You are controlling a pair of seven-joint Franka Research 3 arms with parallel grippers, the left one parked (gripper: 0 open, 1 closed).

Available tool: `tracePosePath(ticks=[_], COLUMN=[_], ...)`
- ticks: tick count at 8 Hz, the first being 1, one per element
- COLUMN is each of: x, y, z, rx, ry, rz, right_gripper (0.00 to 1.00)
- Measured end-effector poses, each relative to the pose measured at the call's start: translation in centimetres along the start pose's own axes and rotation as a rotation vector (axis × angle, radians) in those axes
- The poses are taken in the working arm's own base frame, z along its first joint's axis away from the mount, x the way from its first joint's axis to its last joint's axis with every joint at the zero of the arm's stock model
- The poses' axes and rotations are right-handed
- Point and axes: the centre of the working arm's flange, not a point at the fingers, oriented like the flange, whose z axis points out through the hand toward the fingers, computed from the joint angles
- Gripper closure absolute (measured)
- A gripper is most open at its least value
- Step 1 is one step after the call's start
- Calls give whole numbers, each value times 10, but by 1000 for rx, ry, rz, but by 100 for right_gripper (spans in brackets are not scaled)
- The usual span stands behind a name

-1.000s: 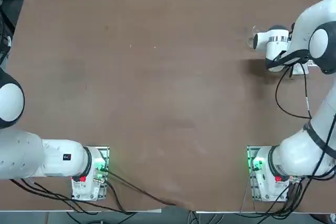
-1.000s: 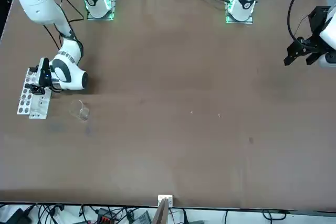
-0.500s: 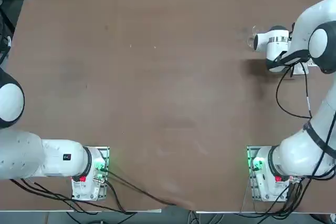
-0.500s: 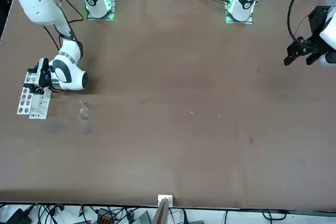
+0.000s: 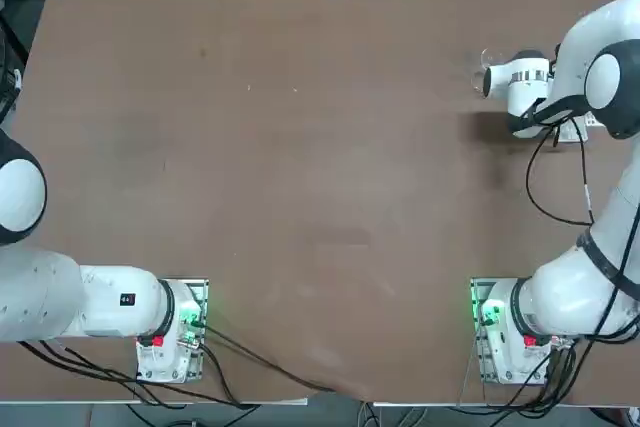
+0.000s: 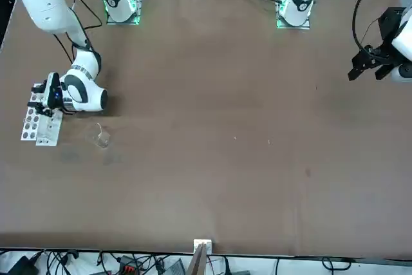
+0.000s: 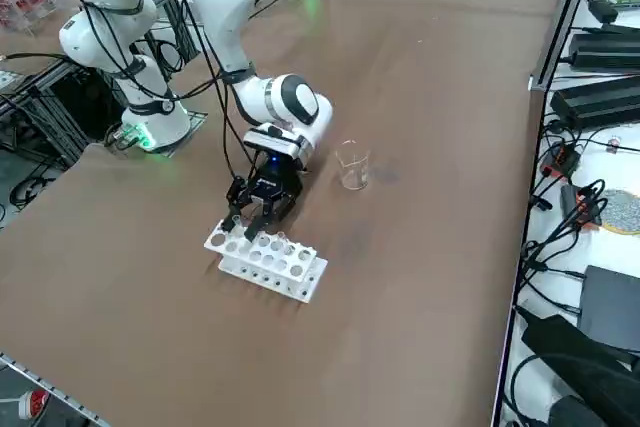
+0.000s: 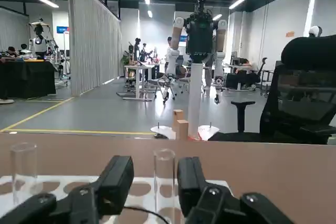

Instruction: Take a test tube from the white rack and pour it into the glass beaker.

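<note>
clear glass beaker [image 7: 352, 165], matt white plastic rack [image 7: 267, 259], matt brown table [image 7: 420, 97].

white rack [image 7: 266, 259]: white, dark holes | glass beaker [image 7: 352, 166]: clear | table [image 5: 300, 147]: brown

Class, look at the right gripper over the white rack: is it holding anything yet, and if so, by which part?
Not yet firmly: the right gripper brackets a test tube standing in the white rack, jaws on either side of its upper part, gaps visible.
</note>
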Motion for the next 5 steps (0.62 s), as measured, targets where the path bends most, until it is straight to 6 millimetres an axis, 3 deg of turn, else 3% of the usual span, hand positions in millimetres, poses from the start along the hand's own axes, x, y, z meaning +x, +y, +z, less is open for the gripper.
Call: tracePosePath(ticks=[3,5], x=[-4,-4], y=[1,2], z=[1,3], rx=[-1,-8], ry=[3,13], rz=[-6,-8], right_gripper=[59,78])
